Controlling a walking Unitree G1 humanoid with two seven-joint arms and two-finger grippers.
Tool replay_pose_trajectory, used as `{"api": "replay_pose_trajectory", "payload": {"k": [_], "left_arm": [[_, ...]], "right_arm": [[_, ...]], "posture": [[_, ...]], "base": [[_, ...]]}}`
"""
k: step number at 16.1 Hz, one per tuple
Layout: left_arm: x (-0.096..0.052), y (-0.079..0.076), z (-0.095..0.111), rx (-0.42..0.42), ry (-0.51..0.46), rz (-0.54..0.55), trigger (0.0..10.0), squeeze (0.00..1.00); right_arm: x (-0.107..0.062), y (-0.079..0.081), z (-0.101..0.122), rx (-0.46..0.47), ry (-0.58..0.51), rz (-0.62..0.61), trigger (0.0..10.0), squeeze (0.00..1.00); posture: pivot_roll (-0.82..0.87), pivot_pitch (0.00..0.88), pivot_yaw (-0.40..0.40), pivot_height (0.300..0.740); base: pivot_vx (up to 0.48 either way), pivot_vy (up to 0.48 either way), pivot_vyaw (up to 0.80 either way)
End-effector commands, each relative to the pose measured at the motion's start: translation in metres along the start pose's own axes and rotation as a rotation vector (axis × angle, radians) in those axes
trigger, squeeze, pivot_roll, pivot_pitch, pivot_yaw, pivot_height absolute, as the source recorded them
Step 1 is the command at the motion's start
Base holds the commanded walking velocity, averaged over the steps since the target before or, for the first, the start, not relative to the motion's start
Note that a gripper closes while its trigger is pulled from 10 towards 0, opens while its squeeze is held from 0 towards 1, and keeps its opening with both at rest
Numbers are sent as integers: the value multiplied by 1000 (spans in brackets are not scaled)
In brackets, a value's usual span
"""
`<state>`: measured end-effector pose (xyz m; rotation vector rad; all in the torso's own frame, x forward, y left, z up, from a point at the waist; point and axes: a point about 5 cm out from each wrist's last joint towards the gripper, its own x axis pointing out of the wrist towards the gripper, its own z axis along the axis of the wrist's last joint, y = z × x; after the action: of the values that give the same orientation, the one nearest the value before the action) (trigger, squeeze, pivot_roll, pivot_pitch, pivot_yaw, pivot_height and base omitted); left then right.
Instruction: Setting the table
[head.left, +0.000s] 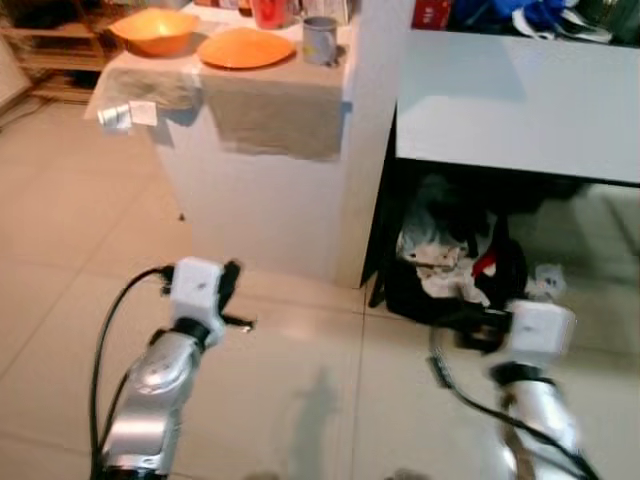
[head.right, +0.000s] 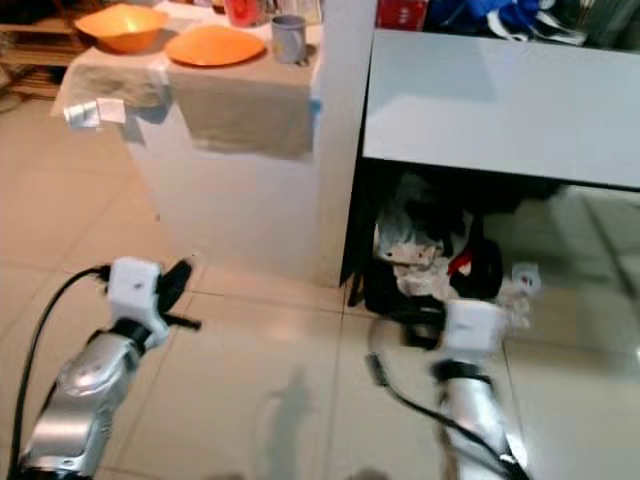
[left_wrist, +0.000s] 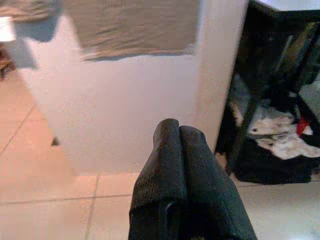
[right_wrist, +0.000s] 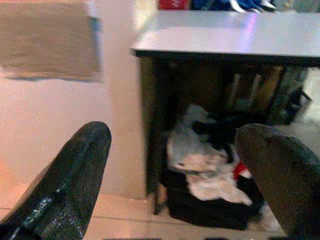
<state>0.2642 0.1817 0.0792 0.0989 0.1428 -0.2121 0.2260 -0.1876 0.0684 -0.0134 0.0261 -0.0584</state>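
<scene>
An orange bowl (head.left: 155, 30), an orange plate (head.left: 245, 47) and a grey cup (head.left: 320, 40) stand on a white counter (head.left: 270, 200) draped with a beige cloth (head.left: 275, 115). My left gripper (head.left: 230, 285) is held high over the floor, well short of the counter. In the left wrist view its fingers (left_wrist: 167, 145) press together with nothing between them. My right gripper (head.left: 470, 325) is at about tabletop height in front of the grey table (head.left: 520, 100). In the right wrist view this right gripper (right_wrist: 175, 145) is open and empty.
A red cup (head.left: 268, 12) stands behind the plate. Under the grey table sits a black bag (head.left: 440, 295) stuffed with rumpled cloths. Blue fabric (head.left: 525, 12) lies at the table's far edge. A wooden shelf (head.left: 50, 50) is at the far left. Beige tiled floor (head.left: 300, 380) lies between me and the counter.
</scene>
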Motion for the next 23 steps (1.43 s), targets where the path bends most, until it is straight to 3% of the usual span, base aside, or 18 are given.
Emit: {"api": "replay_pose_trajectory", "payload": {"k": [1, 6, 9, 21, 23], "left_arm": [[2, 0, 3, 0, -14, 6, 10000, 0], [-4, 14, 18, -1, -83, 75, 10000, 0], [0, 0, 13, 41, -60, 19, 10000, 0], [4, -11, 15, 47, -60, -18, 10000, 0], [7, -15, 20, 22, -70, -27, 10000, 0]], "right_arm": [[2, -3, 7, -42, -33, 13, 10000, 0], [0, 5, 33, -57, -113, 69, 10000, 0], [4, 9, 29, -78, -94, 75, 10000, 0], [2, 4, 27, -84, -72, 76, 10000, 0], [1, 5, 25, -111, -72, 75, 10000, 0]], "posture": [[-20, 38, 31, 740], [-14, 43, 28, 740], [-15, 43, 29, 740], [-20, 53, 21, 740], [-20, 53, 23, 740]], "base": [[0, 461, 0], [0, 461, 0], [0, 154, 0], [0, 0, 0], [401, 262, 0]]}}
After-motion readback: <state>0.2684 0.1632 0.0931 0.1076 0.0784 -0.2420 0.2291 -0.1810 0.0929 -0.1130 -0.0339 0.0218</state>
